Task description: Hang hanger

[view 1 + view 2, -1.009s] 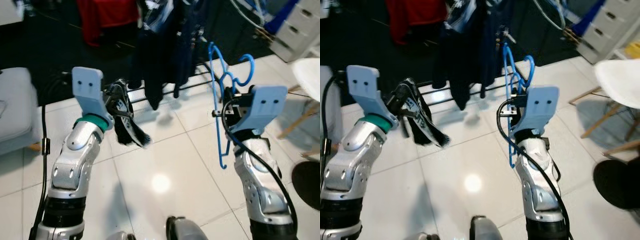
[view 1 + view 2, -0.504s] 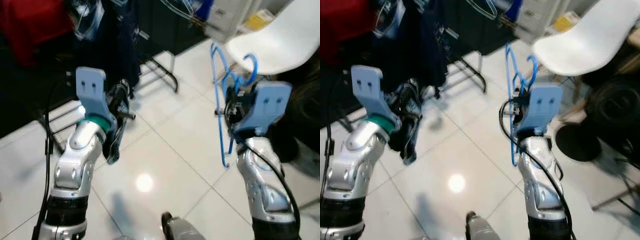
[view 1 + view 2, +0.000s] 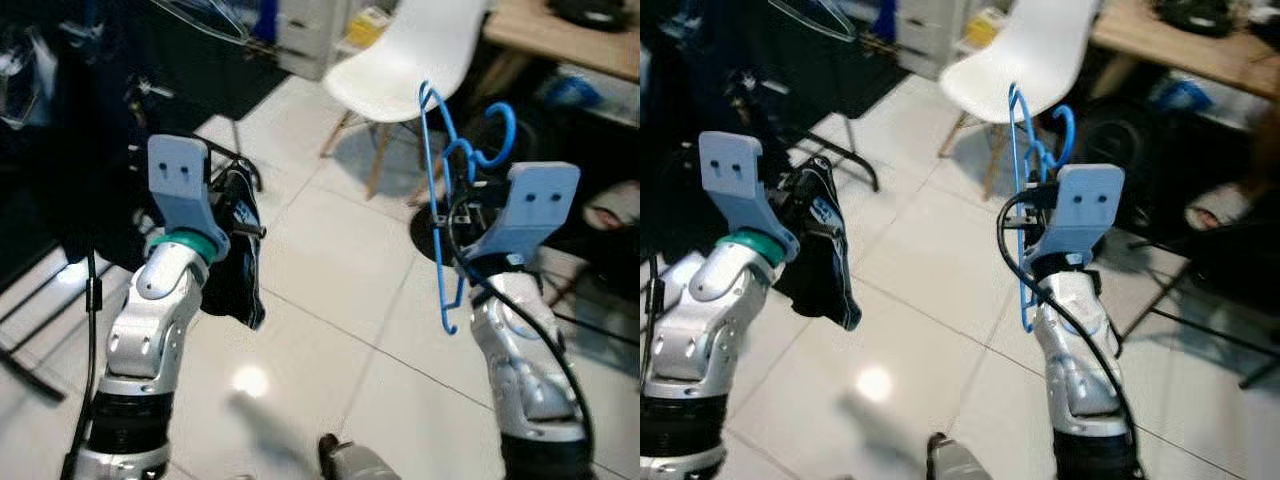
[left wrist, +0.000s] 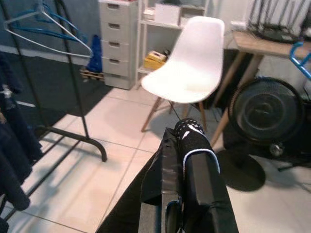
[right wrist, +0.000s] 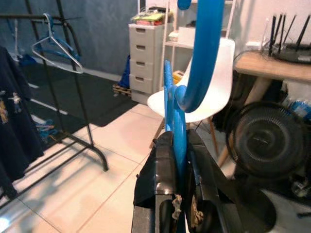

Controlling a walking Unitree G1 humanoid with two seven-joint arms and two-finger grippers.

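1. Chair (image 3: 420, 50) stands ahead on the tiled floor (image 3: 330, 270).
2. Clothes rack (image 4: 73, 87) stands left of the chair.
3. Drawer unit (image 4: 119, 41) sits behind the chair.
4. Fan (image 4: 265, 116) stands right of the chair, beneath the table (image 4: 272, 43).

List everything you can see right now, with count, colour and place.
Hanger: one, blue, upright in the right end effector.
Garment: one, black, hanging from the left end effector.
Chair: one, white with wooden legs, ahead on the tiles.
Clothes rack: one, black, on the robot's left, carrying a spare hanger and dark clothes.
Drawer unit: one, grey, behind the chair.
Fan: one, black, beside a wooden table.
Right end effector: shut on the hanger.
Left end effector: shut on the garment.
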